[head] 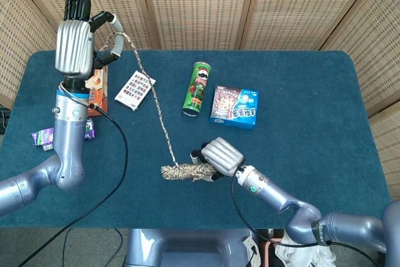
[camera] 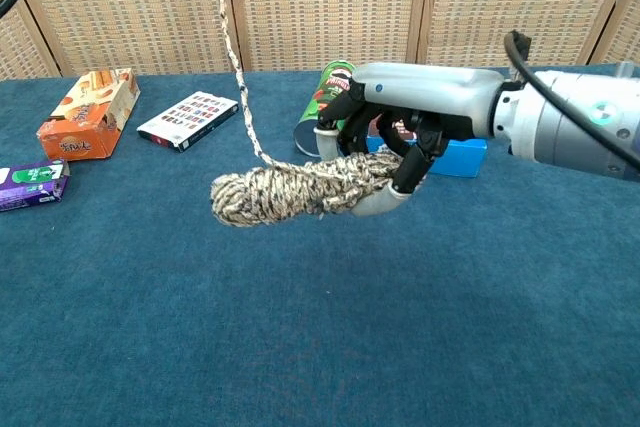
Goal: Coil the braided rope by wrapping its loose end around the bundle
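The right hand (camera: 400, 152) grips one end of the braided rope bundle (camera: 300, 190), a fat speckled beige-and-brown coil held level above the blue felt table (head: 300, 92) near its front. The left hand (head: 78, 35), raised far left, holds the taut loose end (head: 150, 92) hooked around its thumb.

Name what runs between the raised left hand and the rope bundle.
A taut strand of rope runs from the left hand down to the bundle held by the right hand, clearest in the head view.
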### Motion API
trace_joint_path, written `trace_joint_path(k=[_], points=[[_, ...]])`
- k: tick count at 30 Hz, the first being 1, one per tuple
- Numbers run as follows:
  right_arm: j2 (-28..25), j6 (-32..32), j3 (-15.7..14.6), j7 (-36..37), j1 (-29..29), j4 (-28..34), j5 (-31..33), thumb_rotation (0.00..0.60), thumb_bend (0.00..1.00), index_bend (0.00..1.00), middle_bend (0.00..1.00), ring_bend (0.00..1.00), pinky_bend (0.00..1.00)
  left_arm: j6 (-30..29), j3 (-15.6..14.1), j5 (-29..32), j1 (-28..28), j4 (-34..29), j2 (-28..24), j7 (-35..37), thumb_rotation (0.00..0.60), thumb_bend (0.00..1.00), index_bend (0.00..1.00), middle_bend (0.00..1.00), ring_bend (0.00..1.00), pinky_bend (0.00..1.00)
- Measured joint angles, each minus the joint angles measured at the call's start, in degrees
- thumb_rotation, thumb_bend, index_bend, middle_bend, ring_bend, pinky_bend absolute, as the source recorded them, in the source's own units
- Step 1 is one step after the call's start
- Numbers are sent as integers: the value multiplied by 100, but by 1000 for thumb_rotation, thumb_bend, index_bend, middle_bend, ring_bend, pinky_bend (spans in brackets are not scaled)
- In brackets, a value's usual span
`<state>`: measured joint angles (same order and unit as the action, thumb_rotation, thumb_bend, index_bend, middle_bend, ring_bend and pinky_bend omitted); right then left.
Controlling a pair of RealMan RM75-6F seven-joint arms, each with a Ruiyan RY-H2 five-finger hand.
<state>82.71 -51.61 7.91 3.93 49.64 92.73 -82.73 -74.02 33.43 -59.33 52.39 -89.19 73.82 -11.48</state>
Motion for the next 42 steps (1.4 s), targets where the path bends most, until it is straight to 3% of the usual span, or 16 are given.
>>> trace_joint_path(k=[9, 19, 29, 37, 42], points=[[-413, 167, 358, 1756, -60, 797, 404, 600, 548, 709, 698, 491, 705, 152, -528, -209, -165, 1037, 456, 665, 600, 571, 803, 0, 0, 0], [-528, 289, 783, 1903, -64, 1056, 1502, 600, 564, 710, 700, 491, 706, 275, -1339, -702, -627, 1741, 851, 1365, 600, 570, 803, 0, 0, 0], [-414, 15, 1192, 1218, 83, 1132, 3210, 600, 582, 710, 700, 491, 717, 36, -1942, -1541, -1135, 2073, 999, 2174, 600, 570, 803, 0, 0, 0], [97, -1224, 1558, -386, 529, 1076, 5116, 600, 586, 709, 700, 491, 731, -214, -2568, -2389, -1448, 2325, 981, 2547, 600, 570, 803, 0, 0, 0], [523, -1852, 1707, -1234, 825, 788, 5523, 600, 592, 710, 704, 491, 739, -502, -2770, -2860, -1573, 2192, 844, 2805, 600, 570, 803, 0, 0, 0]])
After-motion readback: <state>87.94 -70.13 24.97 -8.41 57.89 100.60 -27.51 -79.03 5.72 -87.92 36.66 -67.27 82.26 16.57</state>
